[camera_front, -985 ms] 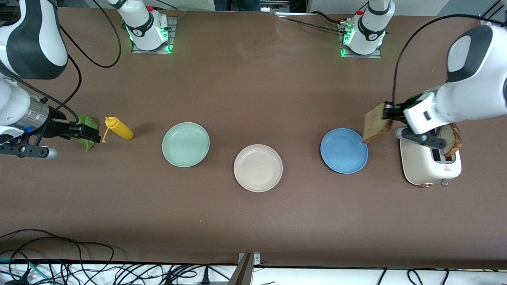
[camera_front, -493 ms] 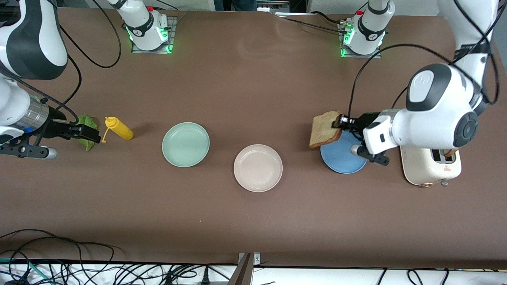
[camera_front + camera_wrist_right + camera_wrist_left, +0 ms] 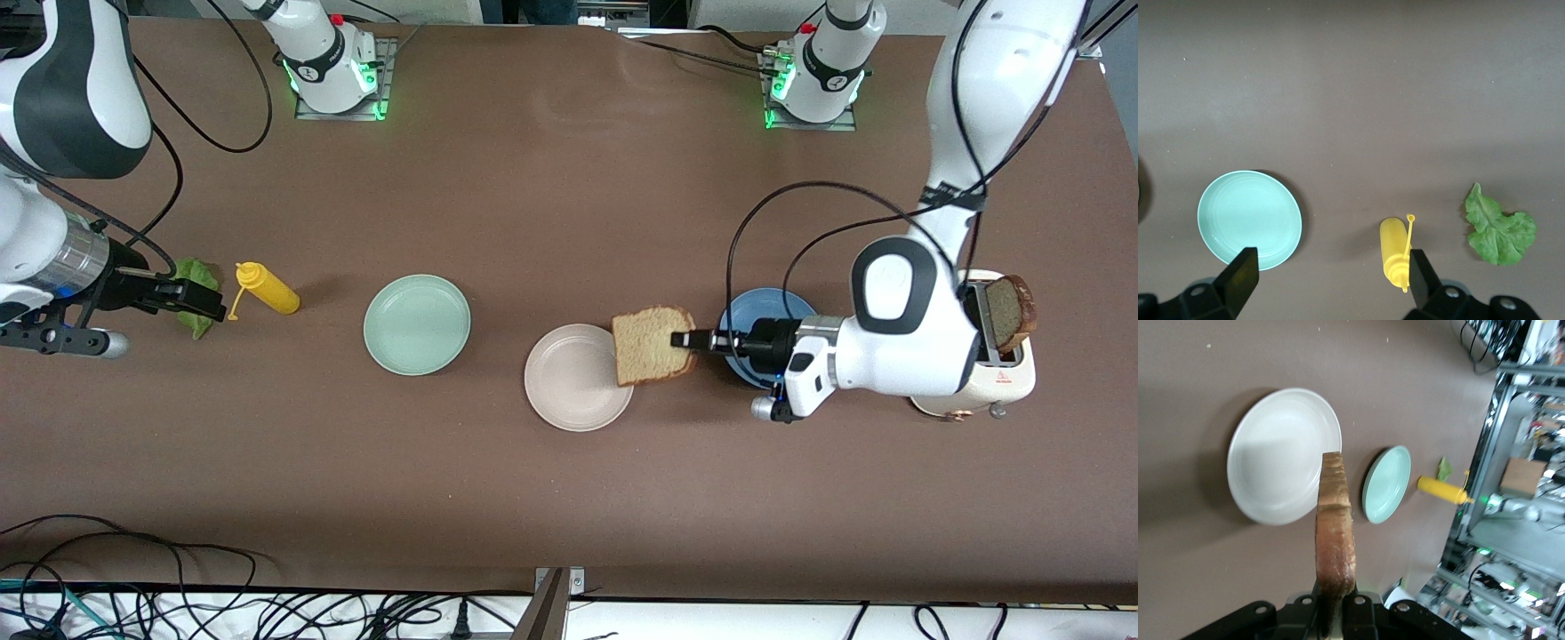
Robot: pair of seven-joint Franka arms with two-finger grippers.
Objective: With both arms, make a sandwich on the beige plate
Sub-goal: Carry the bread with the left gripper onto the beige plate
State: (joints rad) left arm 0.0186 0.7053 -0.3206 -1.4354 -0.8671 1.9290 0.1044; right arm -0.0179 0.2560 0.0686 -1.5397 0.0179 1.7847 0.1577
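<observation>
Left tool [image 3: 683,339] has carried its clamped bread slice [image 3: 652,345] from toaster [image 3: 973,373] to beige plate [image 3: 569,382]; right tool [image 3: 1328,280] gapes.

Left tool [image 3: 683,339] clamped, right tool [image 3: 1328,277] spread, aloft.

A mint-green plate [image 3: 417,324], blue plate [image 3: 745,313], yellow squeeze bottle [image 3: 267,288] and white toaster [image 3: 1000,378] sit on the table.

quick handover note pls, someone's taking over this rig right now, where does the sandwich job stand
Left gripper: shut on a bread slice, held over the beige plate's edge, not yet set down.
Right gripper: open, waiting above the lettuce leaf at its end of the table.
Second slice stands in the toaster.
Beige plate is bare.
Left to do: place slice, lettuce, top slice.
</observation>
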